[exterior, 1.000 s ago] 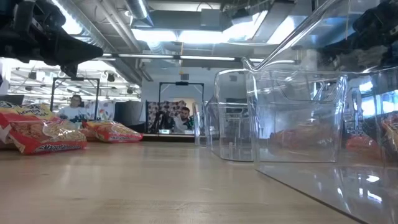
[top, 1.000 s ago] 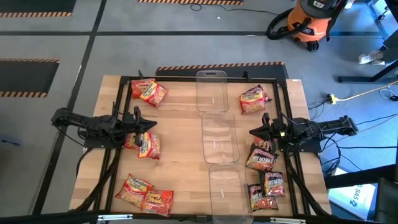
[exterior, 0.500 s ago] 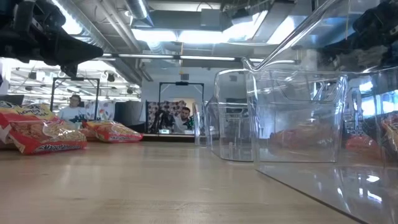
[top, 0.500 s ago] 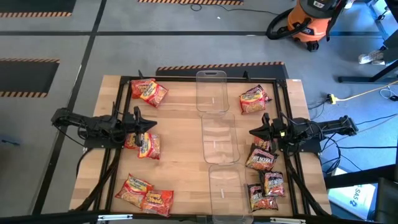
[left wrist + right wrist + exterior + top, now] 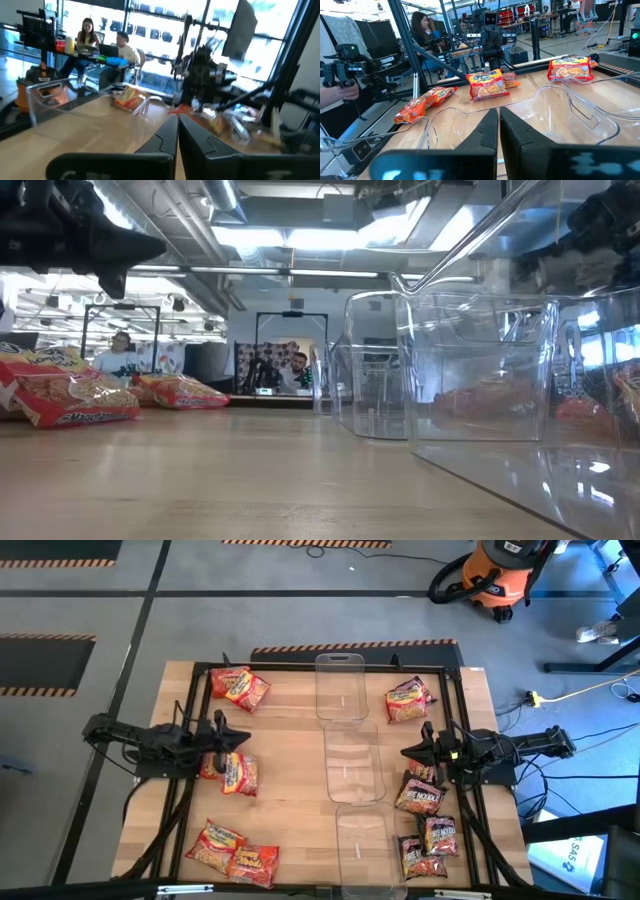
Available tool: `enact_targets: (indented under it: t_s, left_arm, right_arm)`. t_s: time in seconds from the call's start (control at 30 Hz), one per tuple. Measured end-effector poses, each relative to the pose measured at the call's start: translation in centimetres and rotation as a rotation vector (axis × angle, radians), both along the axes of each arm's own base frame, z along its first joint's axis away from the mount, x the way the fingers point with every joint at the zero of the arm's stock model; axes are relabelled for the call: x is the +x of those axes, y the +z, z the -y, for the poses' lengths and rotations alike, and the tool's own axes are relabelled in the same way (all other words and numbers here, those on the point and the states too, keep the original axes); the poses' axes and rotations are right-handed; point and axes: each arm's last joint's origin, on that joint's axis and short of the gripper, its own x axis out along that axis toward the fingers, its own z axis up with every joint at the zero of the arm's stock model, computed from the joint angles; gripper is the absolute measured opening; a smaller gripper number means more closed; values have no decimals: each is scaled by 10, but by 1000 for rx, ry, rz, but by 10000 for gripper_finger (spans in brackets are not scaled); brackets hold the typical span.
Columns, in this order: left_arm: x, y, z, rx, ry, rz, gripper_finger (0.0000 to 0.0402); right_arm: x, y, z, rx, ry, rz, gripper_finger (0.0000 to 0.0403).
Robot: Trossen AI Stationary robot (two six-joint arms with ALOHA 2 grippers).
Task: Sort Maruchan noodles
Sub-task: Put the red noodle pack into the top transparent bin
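- Your left gripper (image 5: 243, 737) hangs over the left half of the table (image 5: 290, 755), fingers pressed together and holding nothing; in the left wrist view the two dark fingers (image 5: 167, 137) meet along a thin seam.
- Your right gripper (image 5: 407, 752) sits over the right half, pointing toward the middle, fingers likewise pressed together and empty; the right wrist view shows them closed (image 5: 489, 131) above the nearest bin.
- Three clear plastic bins (image 5: 352, 768) stand in a line down the middle of the table, between your two arms. You can see no packet inside any of them from above.
- On your left side, two red-yellow packets (image 5: 238, 687) lie at the far corner, overlapping.
- Another red-yellow packet (image 5: 238, 773) lies just beside the left gripper's tip, with a second one partly hidden under the arm.
- Two more packets (image 5: 230, 848) lie at the near left corner, touching each other.
- On your right side, a red-yellow packet (image 5: 408, 699) lies at the far corner, near the farthest bin.
- A dark packet (image 5: 419, 795) lies just under the right gripper and arm, close to the middle bin.
- Two more dark packets (image 5: 428, 845) lie at the near right corner, side by side.
- In the low view you see the left-hand packets (image 5: 70, 398) lying flat on the wood, and people (image 5: 122, 357) sit at desks in the room behind.
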Motion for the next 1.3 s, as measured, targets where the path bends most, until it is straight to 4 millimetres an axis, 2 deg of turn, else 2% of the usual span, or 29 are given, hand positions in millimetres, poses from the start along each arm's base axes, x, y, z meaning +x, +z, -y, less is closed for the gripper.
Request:
enact_targets:
  t_s: [0.37, 0.57, 0.87, 1.03, 1.3]
  left_arm:
    - [-4, 18, -1, -22, 0, 190, 7]
    - [4, 32, 1, -3, 2, 138, 7]
    - [32, 68, 7, 20, 14, 30, 7]
    - [46, 74, 10, 32, 19, -22, 7]
    - [46, 82, 9, 12, 48, 17, 7]
  right_arm:
    - [0, 0, 0, 0, 0, 0, 3]
    - [0, 0, 0, 0, 0, 0, 3]
    - [0, 2, 1, -18, -46, 19, 3]
    - [0, 2, 2, -25, -65, 19, 3]
    - [0, 2, 4, -56, -141, 17, 3]
